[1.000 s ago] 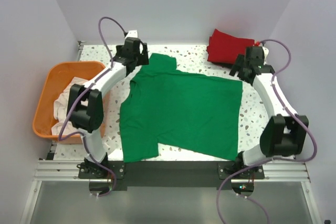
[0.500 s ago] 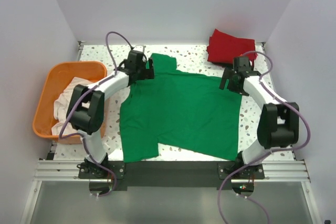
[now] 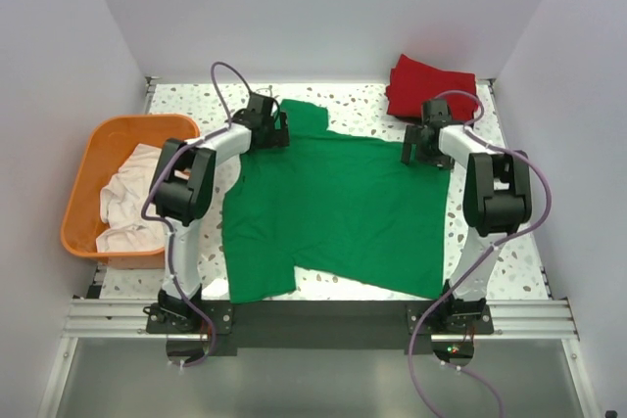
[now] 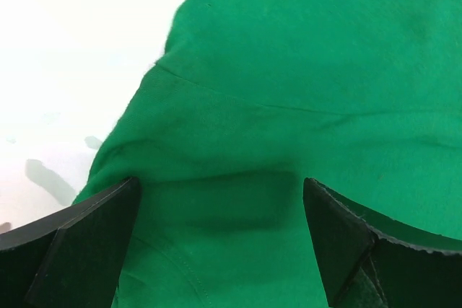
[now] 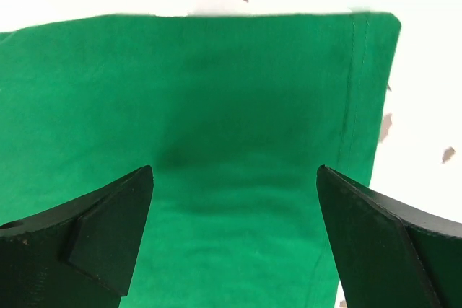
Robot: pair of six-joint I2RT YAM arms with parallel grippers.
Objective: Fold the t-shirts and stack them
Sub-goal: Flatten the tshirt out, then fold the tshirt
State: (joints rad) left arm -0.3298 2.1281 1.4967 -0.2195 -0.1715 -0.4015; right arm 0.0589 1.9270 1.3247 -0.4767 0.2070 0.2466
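**Both end effectors spread over the far edge of the green t-shirt**

The green t-shirt [image 3: 338, 208] lies flat in the middle of the speckled desk [image 3: 186, 105], with its sleeves toward the left and its hem toward the right.

The left end effector [image 3: 265, 129] sits over the far left part of the shirt, by the far sleeve. In the left wrist view its two dark fingers [image 4: 86, 243] stand wide apart, with a seam and soft wrinkles of green cloth between them.

The right end effector [image 3: 423, 149] is over the far right corner of the shirt. In the right wrist view its fingers [image 5: 108, 236] are likewise well spread, framing the corner with its stitched hem. I cannot tell whether either pair of fingertips touches the cloth.

A folded red t-shirt [image 3: 428, 88] rests at the far right corner of the desk, apart from the green one. An off-white t-shirt [image 3: 127, 205] lies crumpled inside the orange basket [image 3: 93, 139] at the desk's left side.
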